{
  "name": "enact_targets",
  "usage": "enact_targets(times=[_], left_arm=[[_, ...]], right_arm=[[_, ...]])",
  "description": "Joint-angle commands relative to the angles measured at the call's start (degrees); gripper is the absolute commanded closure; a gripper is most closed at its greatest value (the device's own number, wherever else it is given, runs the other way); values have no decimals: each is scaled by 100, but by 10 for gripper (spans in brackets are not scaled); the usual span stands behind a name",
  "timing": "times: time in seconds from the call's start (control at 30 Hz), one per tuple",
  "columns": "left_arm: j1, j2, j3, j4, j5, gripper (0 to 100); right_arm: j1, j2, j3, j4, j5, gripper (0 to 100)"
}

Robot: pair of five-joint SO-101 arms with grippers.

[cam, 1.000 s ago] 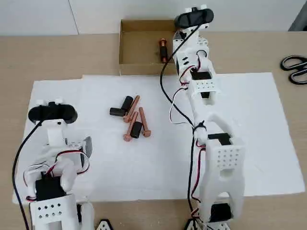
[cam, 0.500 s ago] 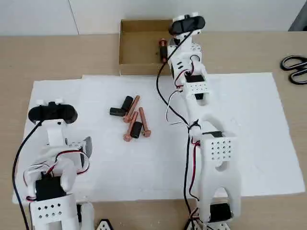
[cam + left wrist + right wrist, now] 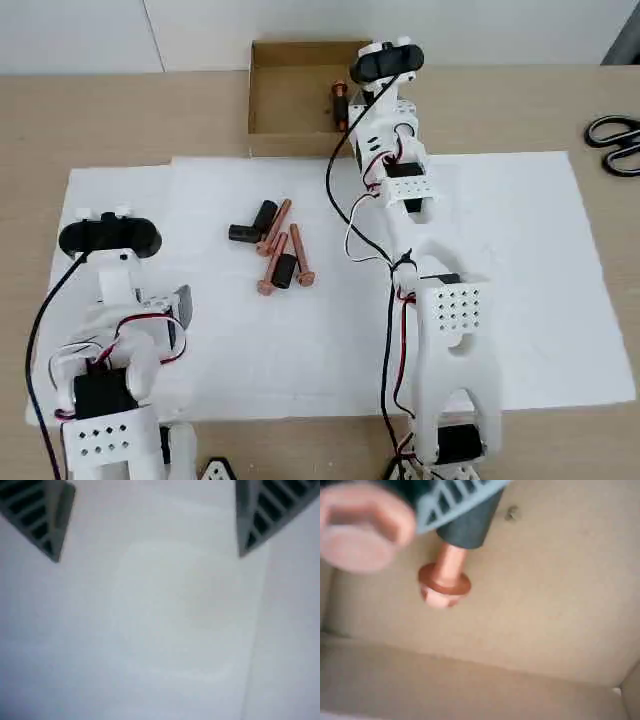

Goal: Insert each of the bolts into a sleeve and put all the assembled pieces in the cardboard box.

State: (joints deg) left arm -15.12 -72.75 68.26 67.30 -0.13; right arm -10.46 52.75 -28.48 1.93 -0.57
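The cardboard box [image 3: 285,95] stands at the back of the table. My right gripper [image 3: 357,100] is over the box's right side, and one bolt in a black sleeve [image 3: 340,104] lies on the floor just left of it. The right wrist view shows that piece [image 3: 451,562] on the box floor [image 3: 545,605]. A blurred copper bolt head [image 3: 362,535] hangs close to the camera beside my finger [image 3: 455,497], with a dark sleeve above it, apparently held. Three loose bolts [image 3: 272,262] and three black sleeves [image 3: 243,234] lie on the white sheet. My left gripper [image 3: 149,557] stands open over bare sheet.
A white paper sheet [image 3: 520,260] covers the middle of the table. Black scissors [image 3: 615,140] lie at the far right edge. The left arm [image 3: 110,330] sits at the front left, well away from the loose parts.
The right arm has swung a little to the left, bringing its gripper farther over the box. The piece on the box floor, the loose parts and the left arm have stayed put.
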Motion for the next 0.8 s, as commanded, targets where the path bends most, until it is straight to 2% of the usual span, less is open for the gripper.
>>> enact_targets(times=[0.0,0.3,0.6,0.77], left_arm=[[-26,-44,-22,-18,-35,782],[-26,-44,-22,-18,-35,782],[-26,-53,-22,-18,-35,782],[-26,-53,-31,9,-18,782]], right_arm=[[4,-145,-457,-127,53,832],[-4,-154,-1178,163,88,832],[-22,-154,-2690,2062,62,832],[-198,-163,-3912,3776,70,833]])
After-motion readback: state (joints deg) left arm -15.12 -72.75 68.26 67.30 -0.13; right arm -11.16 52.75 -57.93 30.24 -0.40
